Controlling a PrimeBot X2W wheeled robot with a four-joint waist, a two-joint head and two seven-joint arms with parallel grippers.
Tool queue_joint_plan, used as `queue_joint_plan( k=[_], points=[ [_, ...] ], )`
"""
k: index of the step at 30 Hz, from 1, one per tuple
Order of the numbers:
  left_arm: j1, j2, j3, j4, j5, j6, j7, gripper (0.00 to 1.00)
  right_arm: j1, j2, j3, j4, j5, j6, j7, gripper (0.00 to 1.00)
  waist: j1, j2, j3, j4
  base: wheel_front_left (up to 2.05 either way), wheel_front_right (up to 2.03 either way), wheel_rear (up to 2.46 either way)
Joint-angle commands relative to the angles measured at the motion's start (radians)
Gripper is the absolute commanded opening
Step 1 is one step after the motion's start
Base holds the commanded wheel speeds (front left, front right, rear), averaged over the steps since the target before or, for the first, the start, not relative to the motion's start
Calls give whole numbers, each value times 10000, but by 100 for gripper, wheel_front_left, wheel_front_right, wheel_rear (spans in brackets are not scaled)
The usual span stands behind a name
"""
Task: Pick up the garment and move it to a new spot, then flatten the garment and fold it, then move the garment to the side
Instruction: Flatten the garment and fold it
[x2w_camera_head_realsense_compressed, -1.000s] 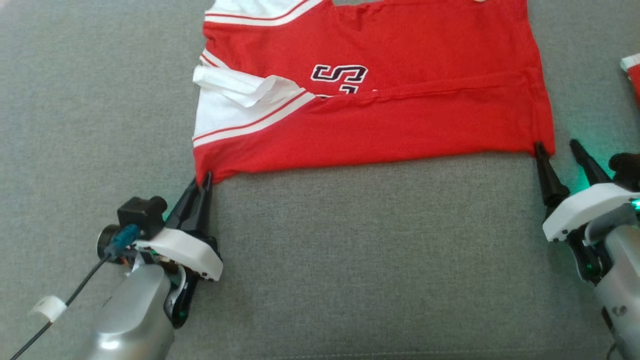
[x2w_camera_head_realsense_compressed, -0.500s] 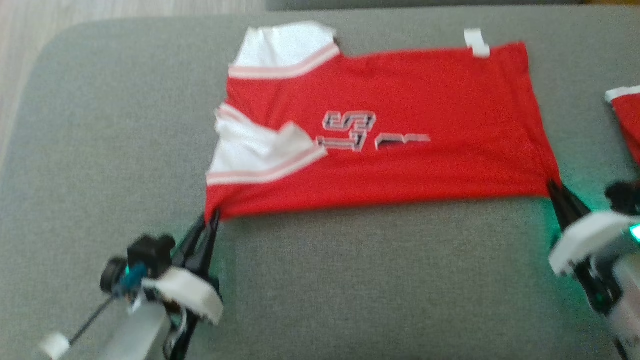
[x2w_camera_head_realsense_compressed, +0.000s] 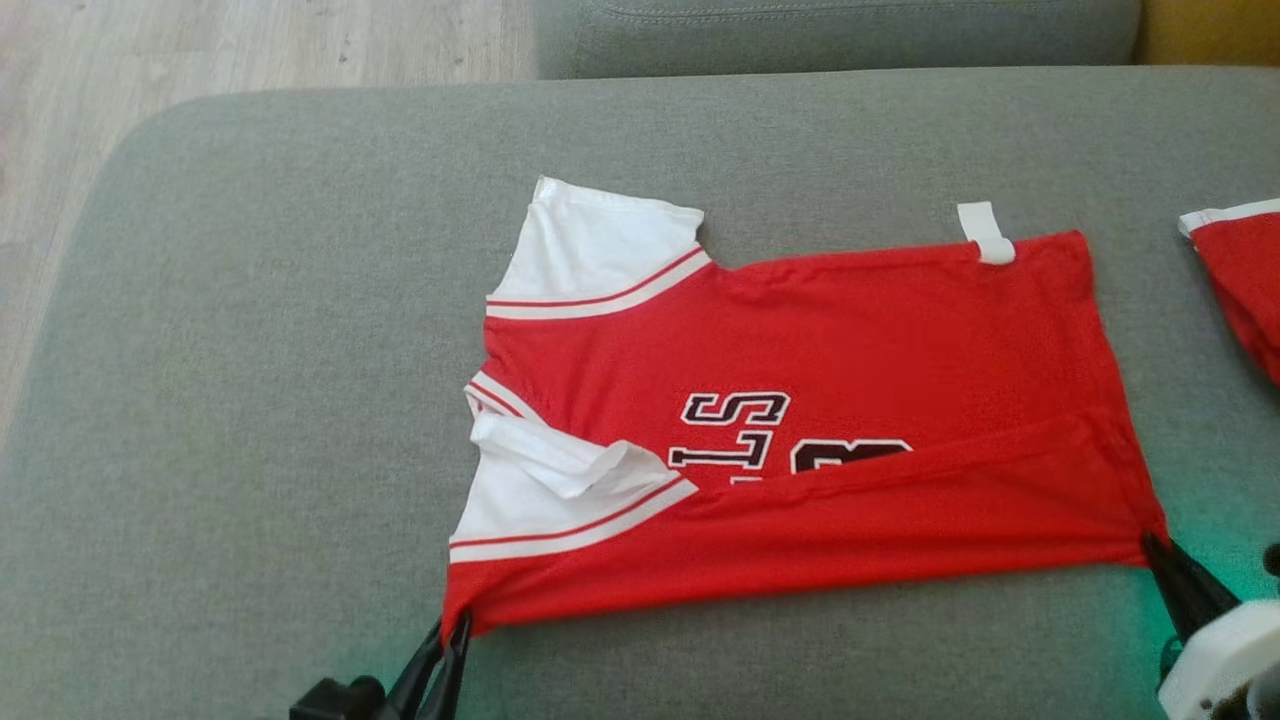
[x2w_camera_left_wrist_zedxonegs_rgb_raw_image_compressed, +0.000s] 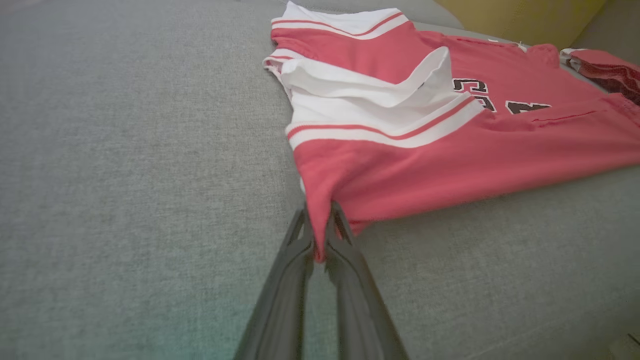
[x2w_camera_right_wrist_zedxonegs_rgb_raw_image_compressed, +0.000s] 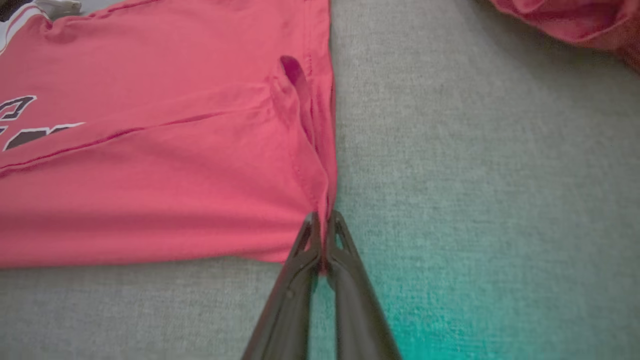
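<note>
The jersey lies spread on the cushion, near its front edge. The left gripper has its jaws pinching the jersey's front left corner, and the right gripper has its jaws pinching the front right corner. Another red cloth lies apart, toward the right edge.

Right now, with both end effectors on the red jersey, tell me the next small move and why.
Probably open both end effectors and let go of the near corners. The left end effector and right end effector are each shut on a near corner of the jersey, the near edge runs taut between them, and the rest lies mostly flat on the cushion.
</note>
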Motion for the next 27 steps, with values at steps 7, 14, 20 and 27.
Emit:
queue_joint_plan(
  k=[7,14,20,27],
  points=[
    [31,466,370,-922,16,386,133,0,878,-249,-1113,-973,-362,65,359,44,2,-1,246,5,0,0,0],
    [-683,900,789,-1918,88,504,222,100,1069,130,-2220,-1993,-1030,65,662,100,2,-1,828,-81,0,0,0],
    [-3814,1835,1101,-2929,588,-208,1521,100,597,601,-3033,-3306,-1905,65,1004,100,2,-1,1763,-184,0,0,0],
    [-7764,1976,431,-1555,121,-1785,4198,100,-374,1022,-2960,-4267,-2611,65,1428,100,2,-1,2702,-716,0,0,0]
  ],
)
